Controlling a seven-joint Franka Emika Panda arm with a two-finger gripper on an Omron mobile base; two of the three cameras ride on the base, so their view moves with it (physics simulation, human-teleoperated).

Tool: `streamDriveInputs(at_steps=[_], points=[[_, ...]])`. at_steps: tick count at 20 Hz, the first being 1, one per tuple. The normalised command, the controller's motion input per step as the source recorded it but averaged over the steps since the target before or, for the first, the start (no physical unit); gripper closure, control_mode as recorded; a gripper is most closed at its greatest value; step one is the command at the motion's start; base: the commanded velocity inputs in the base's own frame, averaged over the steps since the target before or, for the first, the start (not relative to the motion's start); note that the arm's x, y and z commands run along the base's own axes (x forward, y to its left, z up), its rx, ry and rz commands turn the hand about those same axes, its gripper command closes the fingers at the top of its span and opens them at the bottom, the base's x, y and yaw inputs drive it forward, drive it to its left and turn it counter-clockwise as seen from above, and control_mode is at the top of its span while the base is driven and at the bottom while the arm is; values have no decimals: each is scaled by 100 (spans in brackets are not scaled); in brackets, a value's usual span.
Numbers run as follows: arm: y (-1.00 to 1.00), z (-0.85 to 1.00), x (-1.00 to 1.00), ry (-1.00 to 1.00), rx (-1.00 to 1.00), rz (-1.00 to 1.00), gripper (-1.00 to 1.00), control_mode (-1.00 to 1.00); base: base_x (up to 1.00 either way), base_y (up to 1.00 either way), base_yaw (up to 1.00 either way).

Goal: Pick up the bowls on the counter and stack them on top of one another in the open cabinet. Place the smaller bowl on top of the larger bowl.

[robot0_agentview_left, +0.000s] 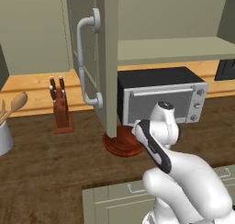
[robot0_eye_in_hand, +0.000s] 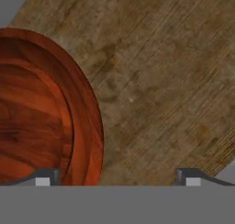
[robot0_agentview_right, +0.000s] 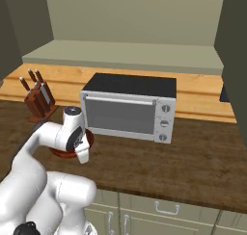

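Hovering low over the table (robot0_eye_in_hand: 174,71), the gripper (robot0_eye_in_hand: 117,176) has its fingers (robot0_eye_in_hand: 43,177) spread wide with nothing between them; one tip sits over the bowl's edge, the other over bare wood.

Landmark: toaster oven (robot0_agentview_right: 128,111).
- Reddish-brown bowl (robot0_agentview_left: 120,142) on the dark table, just in front of the oven's lower left corner as the left base view shows it. The open cabinet door (robot0_agentview_left: 98,58) with its curved grey handle (robot0_agentview_left: 87,60) hangs in front of part of it.
- In the hand view an inner ring shows inside the outer rim. Cannot tell if that is a second bowl nested in the first or the bowl's own floor. Which of the two bowls this is: also cannot tell.
- Knife block (robot0_agentview_left: 59,106) well to the left of the oven, apart from the bowl.
- Cabinet shelf (robot0_agentview_left: 174,48) directly above the oven, bare where visible.
- Arm wrist (robot0_agentview_right: 72,128) over the bowl, in front of the oven's left end.

Handling, by judgement:
- Looks like turned wood: stiff, light, not fragile.
- Glossy finish, likely slippery under the pads.
- Shallow sloping wall, so a squeeze across the full width would probably slide off.
- Best hold: pinch the rim, one finger inside, one outside. Current placement nearly suits this.
- Lifting by one edge will tip it; keep the grip firm.
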Motion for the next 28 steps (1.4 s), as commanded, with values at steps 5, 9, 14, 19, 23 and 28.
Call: streamDriveInputs(at_steps=[5, 9, 14, 19, 23, 28], points=[[0, -4, 35, -1, 0, 0, -100, -100, 0, 0, 0], [8, -23, 27, 0, -2, 0, -100, -100, 0, 0, 0], [3, -47, 5, 0, -7, 4, -100, -100, 0, 0, 0], [14, -30, 10, 0, -7, 2, 100, -100, 0, 0, 0], [0, -3, 1, 5, 0, 0, 100, -100, 0, 0, 0], [0, 38, -18, -3, 2, 0, 100, -100, 0, 0, 0]])
